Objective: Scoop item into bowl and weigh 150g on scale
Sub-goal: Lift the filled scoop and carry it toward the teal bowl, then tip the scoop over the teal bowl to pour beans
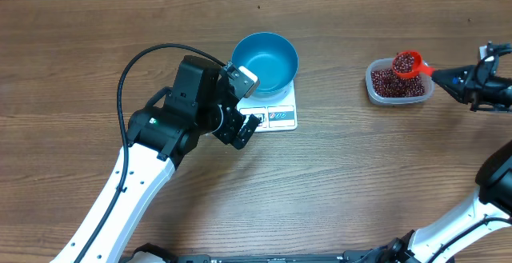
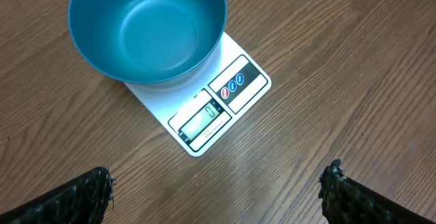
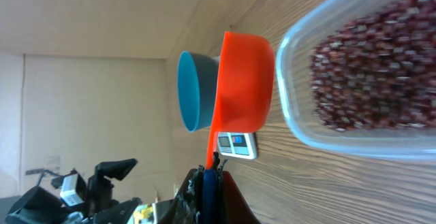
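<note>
The beans (image 1: 398, 84) were small and dark red-brown, heaped in a clear tub (image 1: 372, 89) — some apparently in the orange scoop (image 1: 406, 63), whose handle the right gripper (image 1: 458, 77) clamped. The blue bowl (image 1: 265, 59) sat on the white scale (image 1: 280, 119). The left gripper (image 2: 218, 183) gaped wide. Wood-grain table (image 1: 360, 175) — beige wall (image 3: 88, 101).

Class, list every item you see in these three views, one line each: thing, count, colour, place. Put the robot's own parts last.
bowl: one, bright blue, empty, standing on the scale.
scale: one, white, on the table near its middle.
tub: one, clear plastic, on the table at the right arm's side.
beans: many, dark red-brown, in the tub, some in the scoop.
scoop: one, orange-red, held over the tub.
table: one, brown wood, under everything.
left tool: one, black, open, above the table beside the scale, holding nothing.
right tool: one, black, shut on the scoop's handle.
</note>
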You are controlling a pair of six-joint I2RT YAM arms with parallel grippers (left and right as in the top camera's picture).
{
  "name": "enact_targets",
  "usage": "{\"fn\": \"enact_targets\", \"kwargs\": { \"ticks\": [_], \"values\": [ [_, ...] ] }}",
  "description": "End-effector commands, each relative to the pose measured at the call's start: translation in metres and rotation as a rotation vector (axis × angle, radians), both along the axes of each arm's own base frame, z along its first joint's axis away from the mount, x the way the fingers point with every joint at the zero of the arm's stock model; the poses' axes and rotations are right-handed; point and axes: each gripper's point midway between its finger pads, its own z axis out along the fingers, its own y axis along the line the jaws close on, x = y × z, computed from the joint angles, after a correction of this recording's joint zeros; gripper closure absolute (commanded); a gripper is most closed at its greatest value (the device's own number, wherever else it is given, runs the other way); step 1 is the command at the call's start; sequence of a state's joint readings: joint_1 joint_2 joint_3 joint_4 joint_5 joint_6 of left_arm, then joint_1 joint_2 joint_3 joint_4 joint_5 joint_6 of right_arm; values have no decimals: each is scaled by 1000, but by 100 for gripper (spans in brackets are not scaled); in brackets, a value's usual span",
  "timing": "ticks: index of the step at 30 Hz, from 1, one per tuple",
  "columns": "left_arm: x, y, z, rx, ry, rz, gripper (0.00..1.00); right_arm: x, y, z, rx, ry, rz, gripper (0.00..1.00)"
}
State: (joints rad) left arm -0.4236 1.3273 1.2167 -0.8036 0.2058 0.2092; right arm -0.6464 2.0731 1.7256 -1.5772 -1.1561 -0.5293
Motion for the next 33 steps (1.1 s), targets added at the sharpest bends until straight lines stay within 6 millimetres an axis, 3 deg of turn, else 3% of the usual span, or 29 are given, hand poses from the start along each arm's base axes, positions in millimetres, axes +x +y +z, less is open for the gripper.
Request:
{"fn": "enact_targets", "kwargs": {
  "ticks": [1,11,15,17,26,33],
  "values": [
    [2,-2,14,-23,-28,9,1,8,21,11,58,-55,33,96],
    [2,-2,14,-23,-28,9,1,20,92,19,103,-89,193,96],
    [2,-2,14,-23,-28,9,0,20,125,20,105,-93,275,96],
    [2,-2,14,-23,-28,9,0,18,150,20,110,-102,338,96],
    [2,-2,14,-23,-28,9,0,29,194,17,114,-84,406,96],
    [2,-2,14,-23,-28,9,0,41,228,6,0,-51,453,96]
  ]
}}
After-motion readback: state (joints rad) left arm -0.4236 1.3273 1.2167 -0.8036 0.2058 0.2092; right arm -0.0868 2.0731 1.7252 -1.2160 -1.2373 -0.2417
